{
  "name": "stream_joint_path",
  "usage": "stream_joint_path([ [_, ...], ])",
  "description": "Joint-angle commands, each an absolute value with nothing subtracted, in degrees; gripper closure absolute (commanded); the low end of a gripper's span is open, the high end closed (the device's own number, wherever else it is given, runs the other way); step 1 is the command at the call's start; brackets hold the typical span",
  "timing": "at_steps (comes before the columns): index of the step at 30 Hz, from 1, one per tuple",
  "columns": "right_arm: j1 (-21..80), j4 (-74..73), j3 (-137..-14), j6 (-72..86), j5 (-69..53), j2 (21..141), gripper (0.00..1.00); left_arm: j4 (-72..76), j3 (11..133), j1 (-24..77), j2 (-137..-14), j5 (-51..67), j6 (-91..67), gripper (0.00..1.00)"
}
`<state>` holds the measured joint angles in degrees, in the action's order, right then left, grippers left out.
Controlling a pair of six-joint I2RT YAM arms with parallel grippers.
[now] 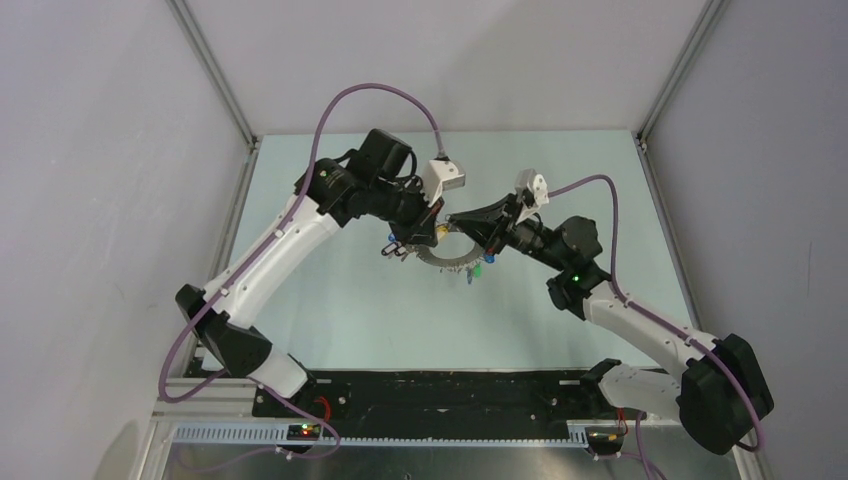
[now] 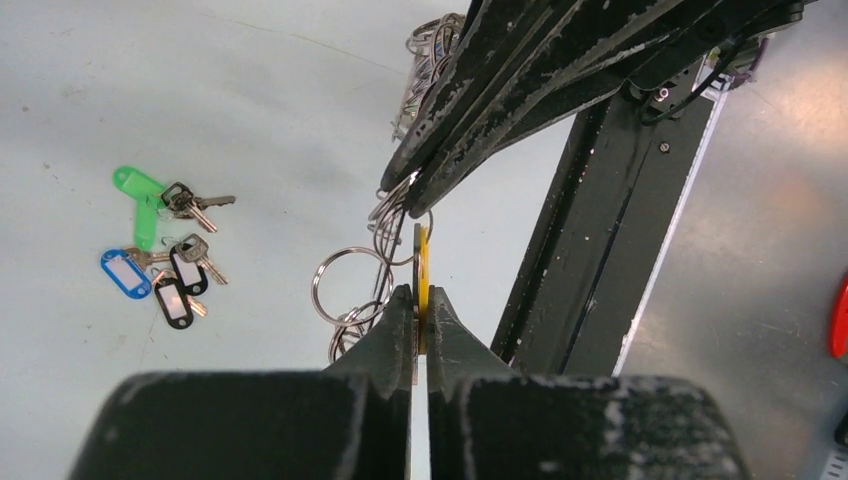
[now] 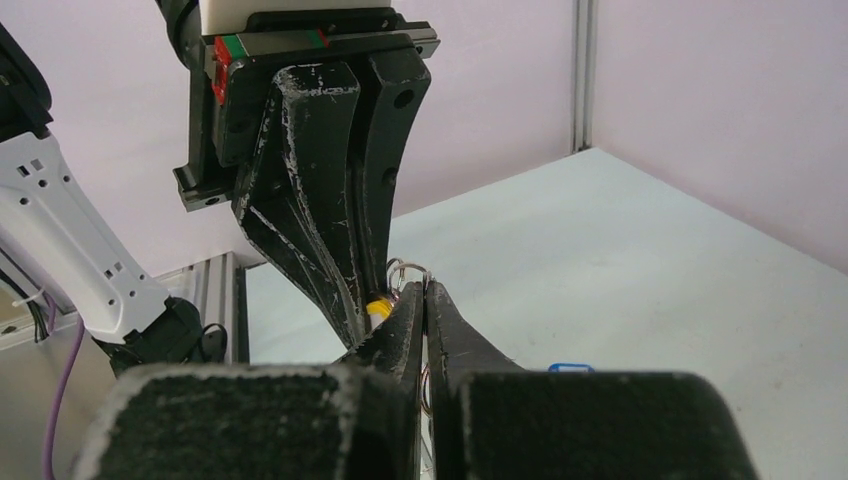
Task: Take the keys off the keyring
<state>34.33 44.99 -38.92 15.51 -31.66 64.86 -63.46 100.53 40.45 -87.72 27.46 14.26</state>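
Bases of both arms sit at the near edge of the table (image 1: 350, 310). The arms reach in and meet over its middle.

Keys (image 2: 185, 270): a loose cluster lies flat on the table, with two green tags (image 2: 140, 200), one blue tag (image 2: 125, 272) and two dark tags. In the left wrist view they lie clear of the rings. From above, blue and green spots show just off the near right rim of the keyring (image 1: 450, 258). More small pieces sit at its left rim, too small to identify.

Keyring: a grey band at mid-table, directly under the two grippers, fringed with split rings (image 2: 418, 70). In the left wrist view, rings hang around both sets of tips. The band is lifted off the table.

Left gripper (image 2: 421, 300): comes in from the far left and points down at the keyring. Its jaws are clenched on a yellow tag (image 2: 422, 262), held edge-on between the fingertips.

Right gripper (image 3: 424, 295): comes in from the right, lying nearly level, with its tips just beside the left gripper's. Its jaws are pressed together with no gap visible. The tips sit among the split rings, just above the yellow tag. Whether a ring is pinched between them cannot be told.
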Motion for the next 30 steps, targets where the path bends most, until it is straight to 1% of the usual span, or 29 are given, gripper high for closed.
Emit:
stream_joint_path([
  [1,32.86,52.78,-39.43,17.63,-28.72,61.7,1.0,-63.82,100.59,39.77,-88.87,28.8,12.55,1.0],
  [4,31.61,48.51,-39.18,17.42,-30.04,60.39,1.0,-63.83,101.78,38.62,-87.61,27.33,11.29,1.0],
  [5,31.13,47.33,-39.13,16.89,-31.48,60.08,0.89,-63.86,102.22,38.18,-87.31,26.12,11.01,1.0],
  [6,30.88,44.48,-39.12,15.65,-31.87,59.4,0.79,-63.87,103.34,37.98,-86.76,25.32,10.75,1.0],
  [7,30.82,43.07,-39.05,14.02,-32.53,59.15,0.63,-63.93,103.92,37.84,-86.44,23.91,10.65,1.0],
  [9,30.72,38.01,-39.09,11.31,-33.38,58.35,0.51,-63.92,105.71,37.81,-85.59,23.37,10.45,1.0],
  [10,30.66,37.11,-39.11,10.53,-34.18,57.9,0.49,-63.92,106.72,37.86,-85.46,23.46,10.21,1.0],
  [13,30.67,34.57,-39.1,7.47,-36.05,57.14,0.49,-63.9,108.27,37.86,-85.07,24.75,9.73,1.0],
  [16,30.84,34.73,-39.17,6.15,-40.25,57.15,0.56,-64.11,108.38,37.96,-84.77,24.98,9.34,1.0],
  [20,32.0,34.16,-40.06,1.86,-41.95,57.53,0.59,-64.5,108.54,37.9,-84.2,24.2,8.96,1.0],
  [25,35.57,28.9,-43.99,-3.05,-39.01,58.76,0.53,-64.85,110.23,38.04,-84.86,23.89,7.98,1.0],
  [30,39.64,27.62,-45.21,-6.86,-34.02,59.46,0.49,-64.86,112.03,38.54,-85.67,23.98,6.4,1.0],
])
